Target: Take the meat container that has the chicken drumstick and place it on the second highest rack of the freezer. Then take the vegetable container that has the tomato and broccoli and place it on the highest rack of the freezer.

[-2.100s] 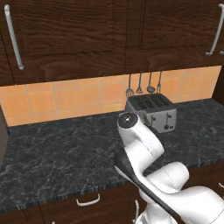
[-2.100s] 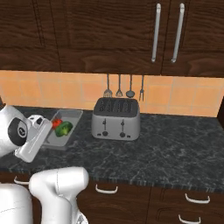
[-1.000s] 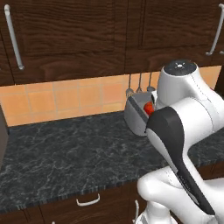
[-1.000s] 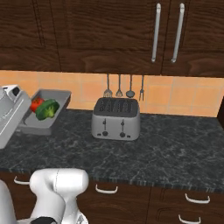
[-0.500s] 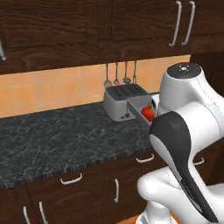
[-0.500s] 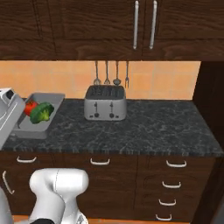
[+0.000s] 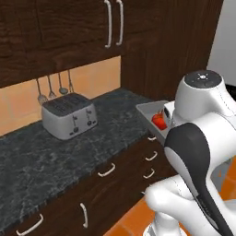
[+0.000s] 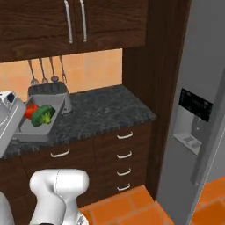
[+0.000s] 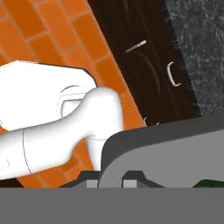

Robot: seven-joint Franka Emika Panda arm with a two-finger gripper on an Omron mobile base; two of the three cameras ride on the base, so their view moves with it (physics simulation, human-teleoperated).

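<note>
I have the vegetable container (image 8: 34, 125) clamped by its rim in the gripper (image 9: 111, 181), held in the air off the counter's (image 8: 105, 112) front edge. In the right base view the tomato (image 8: 30, 110) and the broccoli (image 8: 43, 115) lie side by side in the grey tray, touching. The toaster (image 7: 69, 115) stands on the dark counter under hanging utensils (image 7: 54, 87). The freezer (image 8: 197, 114) stands to the right, its door open, dispenser panel (image 8: 195, 105) facing me.

tomato (image 8: 30, 110) & broccoli (image 8: 43, 114) in container (image 8: 30, 130), toaster (image 8: 47, 93) behind, freezer (image 8: 197, 114) far right
</note>
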